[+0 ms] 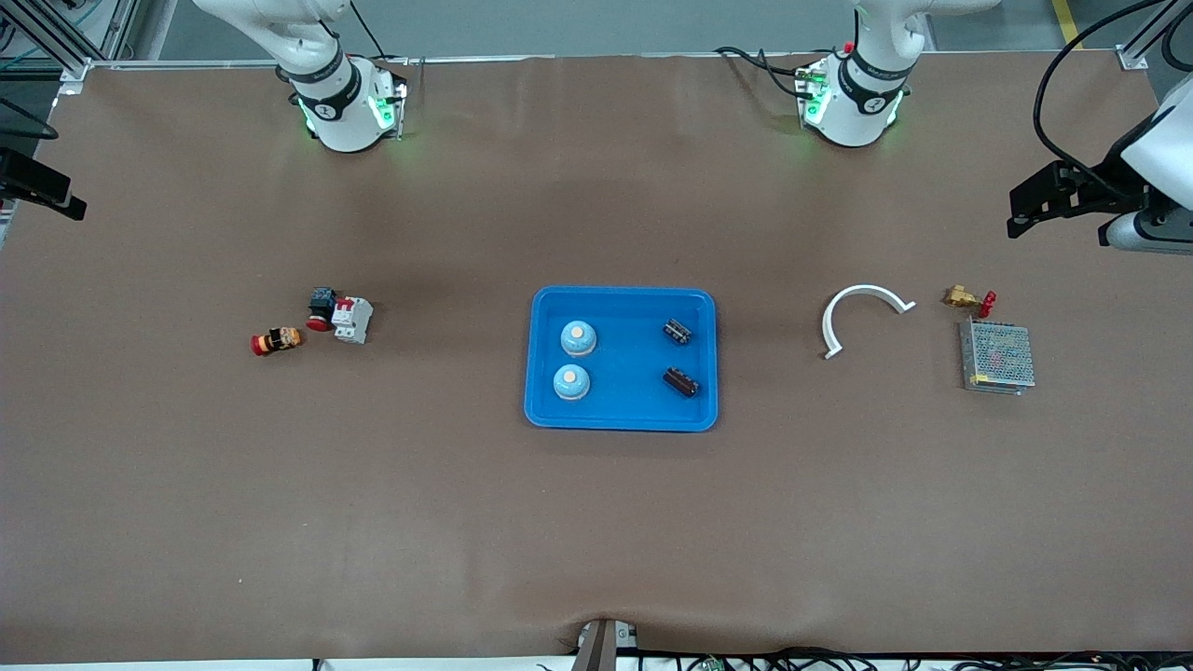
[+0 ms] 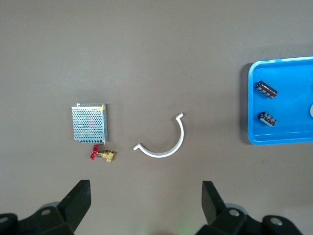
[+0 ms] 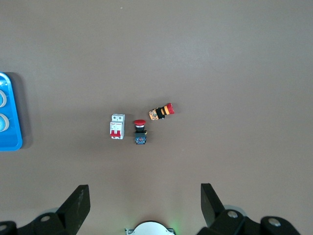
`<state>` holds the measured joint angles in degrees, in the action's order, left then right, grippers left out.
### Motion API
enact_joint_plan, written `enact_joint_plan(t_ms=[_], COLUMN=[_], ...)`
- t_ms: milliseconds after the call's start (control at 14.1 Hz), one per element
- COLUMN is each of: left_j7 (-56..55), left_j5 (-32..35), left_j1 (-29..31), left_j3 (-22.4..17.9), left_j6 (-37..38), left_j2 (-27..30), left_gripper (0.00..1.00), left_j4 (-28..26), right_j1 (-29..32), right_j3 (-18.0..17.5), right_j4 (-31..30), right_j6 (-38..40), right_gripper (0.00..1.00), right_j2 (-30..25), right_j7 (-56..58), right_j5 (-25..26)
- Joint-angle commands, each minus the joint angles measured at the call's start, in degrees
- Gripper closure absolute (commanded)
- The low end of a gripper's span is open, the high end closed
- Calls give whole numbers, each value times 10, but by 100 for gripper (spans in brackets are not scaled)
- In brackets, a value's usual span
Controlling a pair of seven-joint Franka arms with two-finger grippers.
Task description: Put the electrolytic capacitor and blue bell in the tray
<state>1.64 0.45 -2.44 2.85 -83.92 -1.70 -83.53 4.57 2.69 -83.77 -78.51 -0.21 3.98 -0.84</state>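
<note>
The bright-blue tray (image 1: 622, 418) lies in the middle of the table. In it are two blue bells (image 1: 578, 337) (image 1: 571, 382) at the right arm's end and two dark electrolytic capacitors (image 1: 678, 330) (image 1: 681, 381) at the left arm's end. My left gripper (image 2: 145, 188) is open and empty, high over the table; its view shows the tray (image 2: 279, 139) and both capacitors (image 2: 265, 88) (image 2: 267, 118). My right gripper (image 3: 144, 191) is open and empty, high over bare table near its base; its view shows the tray's end (image 3: 12, 144). Both grippers show in the front view.
Toward the left arm's end lie a white curved clip (image 1: 862, 312), a brass fitting with a red handle (image 1: 967, 298) and a metal mesh box (image 1: 997, 357). Toward the right arm's end lie a white circuit breaker (image 1: 353, 319), a red push button (image 1: 320, 308) and an orange-black switch (image 1: 277, 341).
</note>
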Motion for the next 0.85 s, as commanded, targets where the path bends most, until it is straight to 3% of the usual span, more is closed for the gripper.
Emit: enact_joint_plan(t_ms=[0, 142, 780], left_j7=[-9, -8, -9], left_j5=[0, 0, 1], left_j1=[-2, 0, -1], left_j3=[3, 3, 3], left_j6=[8, 8, 8], left_j2=[-1, -1, 0], left_gripper=[0, 0, 0], left_j4=[9, 9, 7], right_j1=[-55, -76, -77], right_j3=[56, 79, 79], right_j4=[3, 2, 3], right_j6=[2, 1, 2], right_gripper=[0, 0, 0], right_j2=[-3, -3, -3], right_j7=[-1, -1, 3], right_j5=[0, -1, -7])
